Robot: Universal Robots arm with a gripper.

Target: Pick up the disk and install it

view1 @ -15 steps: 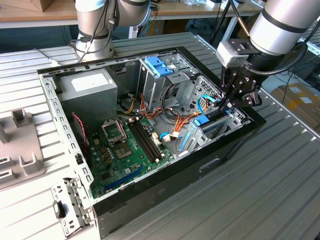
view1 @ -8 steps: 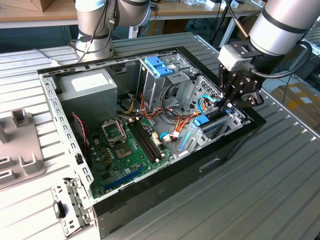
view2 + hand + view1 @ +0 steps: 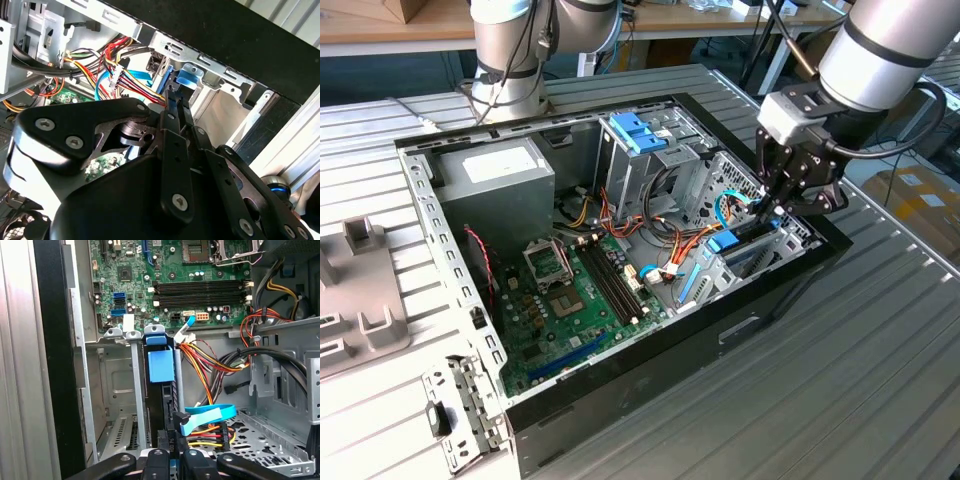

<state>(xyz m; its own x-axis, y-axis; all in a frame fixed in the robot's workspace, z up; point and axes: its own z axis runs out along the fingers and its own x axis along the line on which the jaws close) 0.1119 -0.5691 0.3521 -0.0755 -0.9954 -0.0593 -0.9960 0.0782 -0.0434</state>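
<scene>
The open computer case [image 3: 620, 400] lies on its side on a ribbed metal table [image 3: 840, 380], and everything below is placed against it. The arm [image 3: 890, 45] reaches over the case's corner at the exterior view's right, with the gripper [image 3: 772, 200] lowered into the drive bay [image 3: 760, 245] there. The disk [image 3: 161, 390] stands on edge inside that bay, set between the bay's upright metal rails, with its blue tab [image 3: 160, 366] facing the circuit board. In the first wrist view the gripper's [image 3: 170, 452] fingers [image 3: 156, 460] are drawn in narrow, close against the disk's near edge; whether they actually clamp it cannot be told. In the second wrist view the gripper [image 3: 172, 97] tips sit just beside the blue carrier tab [image 3: 187, 76] at the bay's rail. The circuit board [image 3: 570, 300] covers part of the case floor, and a bundle of red, yellow and orange wires [image 3: 210, 362] runs beside the bay. A flat blue cable [image 3: 207, 415] loops near the disk's near end. A grey power supply [image 3: 505, 175] occupies the far corner of the case, and a pale blue latch [image 3: 638, 132] sits on the upper drive cage next to it.
</scene>
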